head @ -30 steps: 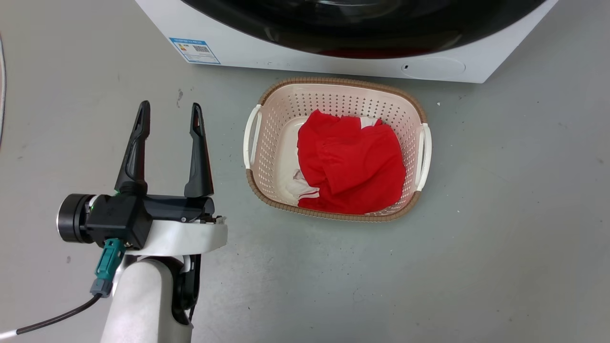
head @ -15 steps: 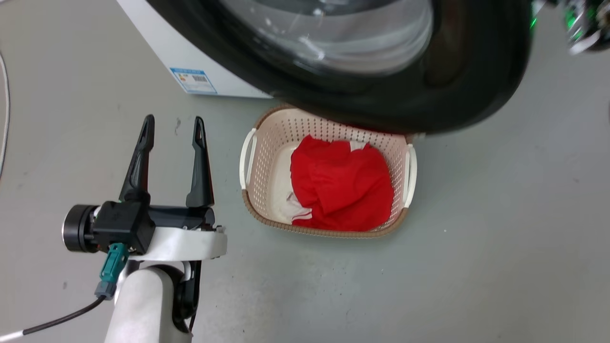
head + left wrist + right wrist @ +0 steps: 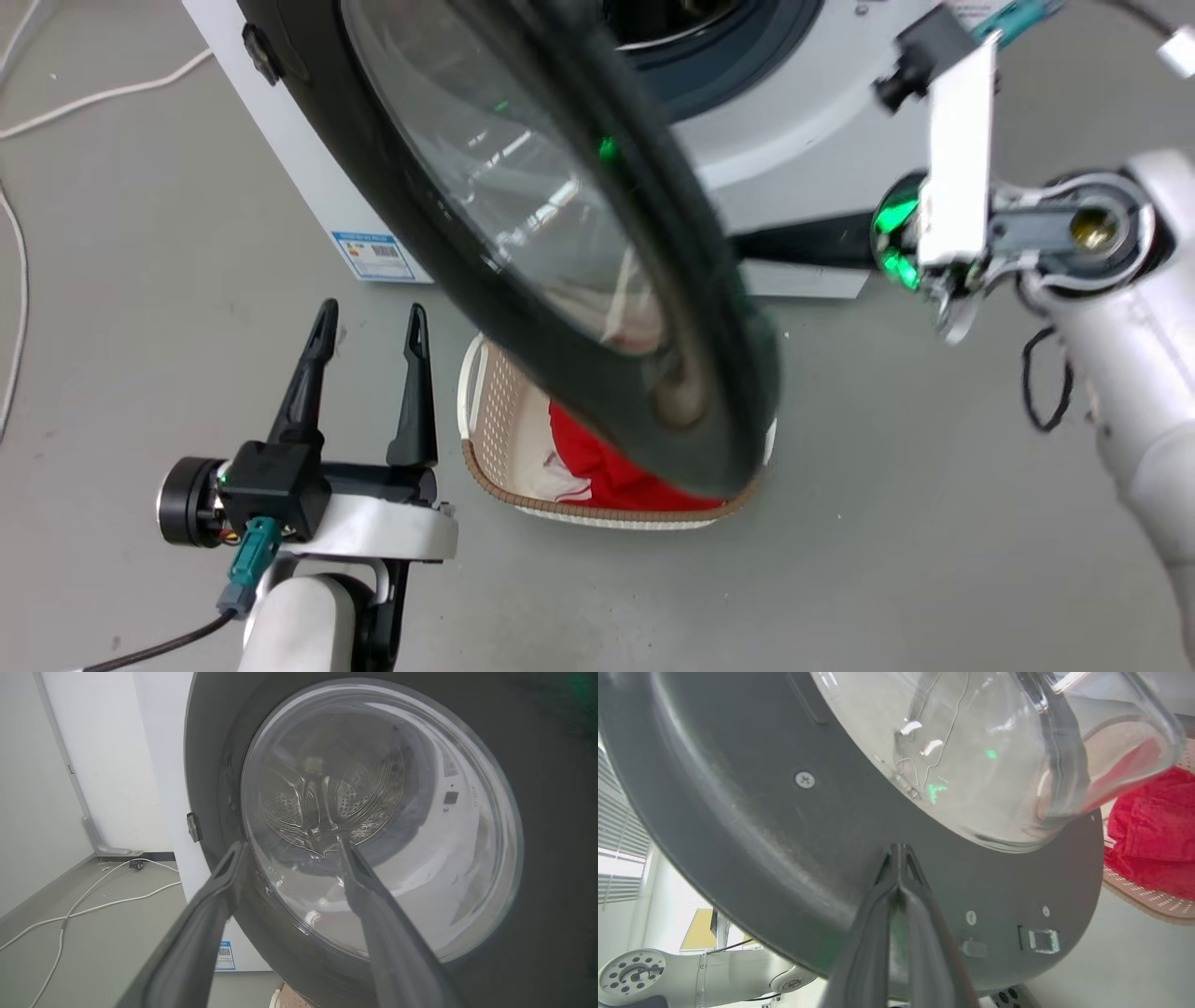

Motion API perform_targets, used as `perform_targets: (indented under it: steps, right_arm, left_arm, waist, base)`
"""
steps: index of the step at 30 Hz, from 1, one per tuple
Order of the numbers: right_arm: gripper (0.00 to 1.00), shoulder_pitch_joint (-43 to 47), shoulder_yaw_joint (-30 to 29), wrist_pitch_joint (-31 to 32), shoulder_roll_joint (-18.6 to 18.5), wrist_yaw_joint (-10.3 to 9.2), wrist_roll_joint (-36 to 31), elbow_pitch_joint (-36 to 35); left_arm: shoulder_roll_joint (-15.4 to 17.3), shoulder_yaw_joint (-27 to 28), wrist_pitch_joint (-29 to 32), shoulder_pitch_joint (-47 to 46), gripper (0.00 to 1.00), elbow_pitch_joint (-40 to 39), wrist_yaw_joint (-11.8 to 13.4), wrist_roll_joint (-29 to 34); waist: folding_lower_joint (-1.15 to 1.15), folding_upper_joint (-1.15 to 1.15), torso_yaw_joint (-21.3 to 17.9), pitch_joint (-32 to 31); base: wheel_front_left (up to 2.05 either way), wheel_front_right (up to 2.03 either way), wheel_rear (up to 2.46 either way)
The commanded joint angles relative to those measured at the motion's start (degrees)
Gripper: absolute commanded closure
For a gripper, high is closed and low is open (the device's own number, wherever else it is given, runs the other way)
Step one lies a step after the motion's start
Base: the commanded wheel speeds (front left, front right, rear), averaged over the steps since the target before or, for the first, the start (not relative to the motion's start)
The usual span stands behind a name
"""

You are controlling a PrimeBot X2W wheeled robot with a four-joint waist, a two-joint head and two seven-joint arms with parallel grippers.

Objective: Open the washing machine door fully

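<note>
The washing machine door (image 3: pixel 560 243), a glossy black disc with a bulging glass window, stands swung out from the white washing machine (image 3: pixel 803 159) and hangs over the basket. My right gripper (image 3: pixel 756 248) reaches behind the door. In the right wrist view it (image 3: pixel 899 848) is shut, with its tips against the door's grey inner face (image 3: pixel 784 835) just below the glass bowl (image 3: pixel 971 742). My left gripper (image 3: pixel 371 317) is open at the lower left, holding nothing. In the left wrist view it (image 3: pixel 293 844) points at the door's outer face (image 3: pixel 551 858).
A cream perforated basket (image 3: pixel 495 439) with red cloth (image 3: pixel 597 467) sits on the grey floor under the door's lower edge. White cables (image 3: pixel 19 261) trail on the floor at the left. A blue label (image 3: pixel 373 257) marks the machine's lower front.
The door has swung from nearly closed to wide open, toward the left. My right arm has come into the head view, which has itself shifted. The left gripper stays open.
</note>
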Motion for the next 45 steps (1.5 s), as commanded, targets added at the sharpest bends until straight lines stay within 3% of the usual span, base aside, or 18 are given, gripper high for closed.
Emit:
perform_targets:
  steps: [1, 12, 17, 22, 24, 25, 32, 36, 40, 45]
  right_arm:
    - [1.0, 2.1, 0.6, 0.2, 0.3, 0.0, 0.3, -1.9]
    - [1.0, 12.6, 4.2, -5.2, 2.7, 0.0, 0.5, -14.4]
    - [1.0, 19.7, 1.4, -20.5, 5.1, 0.0, -4.1, -19.3]
    - [1.0, 25.8, -4.6, -35.8, 4.3, 0.0, -11.0, -22.9]
    - [0.53, 29.0, -7.4, -41.6, 3.9, 0.0, -13.6, -24.4]
    - [0.0, 30.7, -8.7, -44.0, 3.7, 0.0, -14.5, -25.1]
    - [0.0, 42.8, -17.3, -57.2, 3.9, 0.0, -20.1, -28.4]
    - [0.0, 50.2, -23.2, -65.5, 5.4, 0.0, -27.3, -28.7]
    - [0.0, 55.7, -28.8, -71.7, 8.0, 0.0, -37.0, -29.2]
    - [0.0, 59.6, -35.5, -74.6, 11.7, 0.0, -56.0, -31.5]
  left_arm:
    - [0.0, -0.3, -0.1, 0.8, 0.0, 0.2, 0.0, -0.3]
    - [0.0, -0.6, -0.1, 2.7, 0.0, 1.2, -0.5, -0.9]
    - [0.0, -0.2, -0.1, 4.2, 0.0, 1.6, -0.2, -1.0]
    - [0.0, 0.4, -0.1, 5.0, 0.0, 1.6, -0.2, -1.0]
    - [0.0, 1.0, -0.1, 5.3, 0.0, 1.6, -0.3, -0.9]
    - [0.0, 1.3, -0.1, 5.4, 0.0, 1.5, -0.4, -0.9]
    - [0.0, 2.8, -0.1, 6.8, 0.0, 1.7, -0.8, -0.4]
    - [0.0, 3.4, -0.1, 7.9, 0.0, 2.0, -1.1, -0.2]
    - [0.0, 4.1, -0.1, 8.7, 0.0, 2.1, -1.4, 0.0]
    - [0.0, 5.0, -0.1, 9.7, 0.0, 2.3, -1.9, 0.3]
  waist:
    - [0.0, 0.0, 0.0, -1.0]
    - [0.0, 0.0, 0.7, -3.6]
    - [0.0, 0.0, 0.0, -5.5]
    - [0.0, 0.0, -1.0, -6.7]
    - [0.0, 0.0, -1.3, -7.2]
    - [0.0, 0.0, -1.5, -7.4]
    - [0.0, 0.0, -2.4, -9.0]
    - [0.0, 0.0, -2.7, -10.2]
    - [0.0, 0.0, -3.1, -11.2]
    - [0.0, 0.0, -3.4, -12.2]
  base:
    - [0.0, 0.0, 0.0]
    - [0.0, 0.0, 0.0]
    - [0.0, 0.0, 0.0]
    - [0.0, 0.0, 0.0]
    - [0.0, 0.0, 0.0]
    - [0.0, 0.0, 0.0]
    - [0.0, 0.0, 0.0]
    - [0.0, 0.0, 0.0]
    - [0.0, 0.0, 0.0]
    - [0.0, 0.0, 0.0]
